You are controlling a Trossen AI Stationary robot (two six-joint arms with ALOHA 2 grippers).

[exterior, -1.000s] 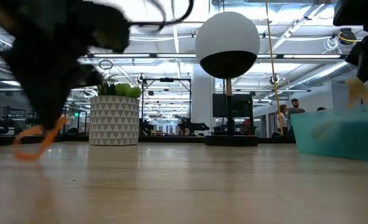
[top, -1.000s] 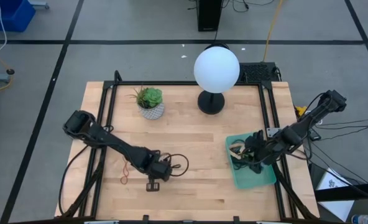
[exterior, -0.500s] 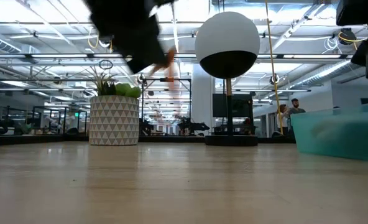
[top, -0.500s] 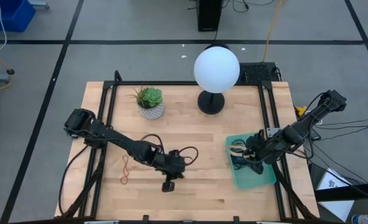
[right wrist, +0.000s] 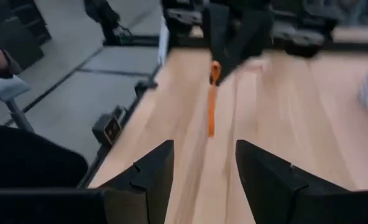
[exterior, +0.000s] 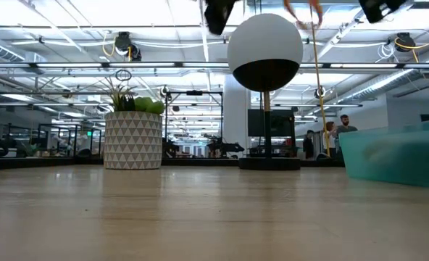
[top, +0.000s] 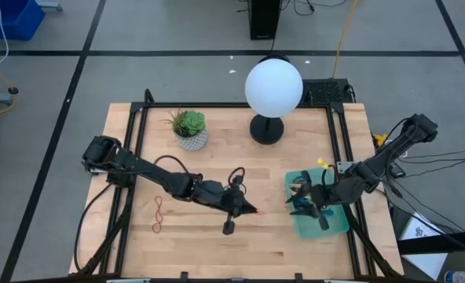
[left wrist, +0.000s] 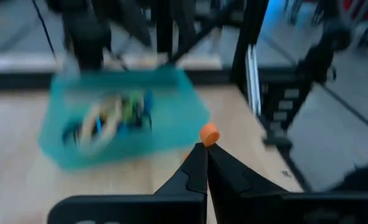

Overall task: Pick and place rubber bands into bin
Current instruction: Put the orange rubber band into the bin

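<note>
My left gripper (top: 252, 211) is above the table's middle, left of the bin, and is shut on an orange rubber band (left wrist: 209, 134). The band also shows in the right wrist view (right wrist: 212, 102), hanging below that gripper. The teal bin (top: 332, 224) lies at the table's right, and several bands (top: 298, 189) in tan, blue and green lie in its far end; it also shows in the left wrist view (left wrist: 171, 118). My right gripper (right wrist: 202, 162) is open and empty over the bin (top: 305, 200) and points toward the table's left. My left gripper pinches the orange band's upper end (left wrist: 209, 134) between its two fingertips. The fingers reach toward the table's right. The band hangs straight down below them as a long narrow loop (right wrist: 211, 118), clear of the table.
Another orange band (top: 159, 214) lies on the table at the near left. A white patterned plant pot (top: 190, 135) and a lamp with a white globe (top: 273, 86) stand at the back. People (exterior: 341, 129) stand far off in the room.
My left gripper has gone up and toward the table's right, toward the bin, taking the orange band from trailing on the table to hanging clear. My right gripper has risen over the bin, and the tan band that hung under it is gone from it.
</note>
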